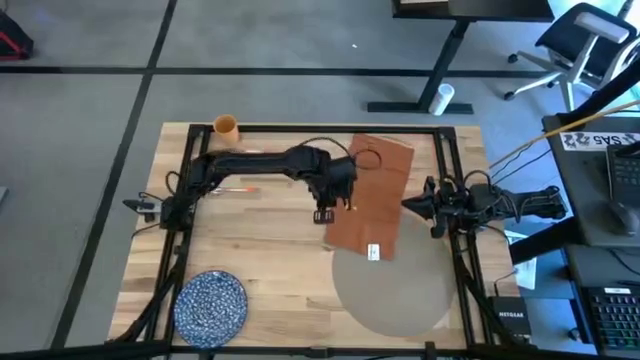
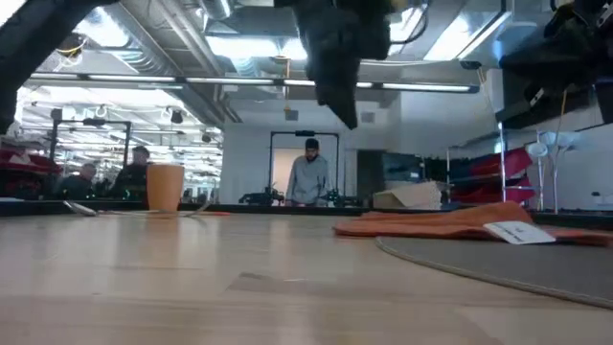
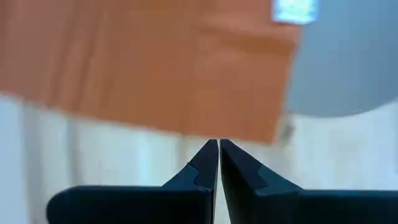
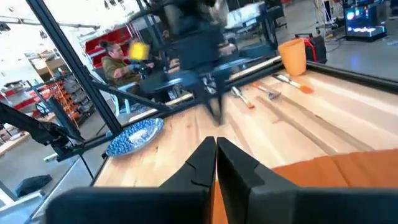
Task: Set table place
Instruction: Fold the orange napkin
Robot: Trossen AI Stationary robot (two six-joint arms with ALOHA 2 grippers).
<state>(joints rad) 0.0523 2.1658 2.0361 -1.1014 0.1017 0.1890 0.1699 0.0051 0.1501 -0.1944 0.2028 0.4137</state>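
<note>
A rust-red napkin (image 1: pixel 372 195) lies flat across the middle of the table (image 1: pixel 270 260), its near end overlapping the round grey-beige placemat (image 1: pixel 395 290). A white tag (image 1: pixel 375 252) sits on that near end. My left gripper (image 1: pixel 325 213) hangs shut just left of the napkin's left edge, above the wood, touching nothing; the left wrist view shows the napkin (image 3: pixel 155 62) and placemat (image 3: pixel 348 68) below it. My right gripper (image 1: pixel 408 206) is shut at the napkin's right edge, raised; the right wrist view shows the napkin (image 4: pixel 323 180) beneath it.
A blue speckled plate (image 1: pixel 211 303) lies at the near left corner. An orange cup (image 1: pixel 226 127) stands at the far left, with orange-handled cutlery (image 1: pixel 240 187) on the wood near the left arm. Black frame rails edge the table. People sit beyond the table.
</note>
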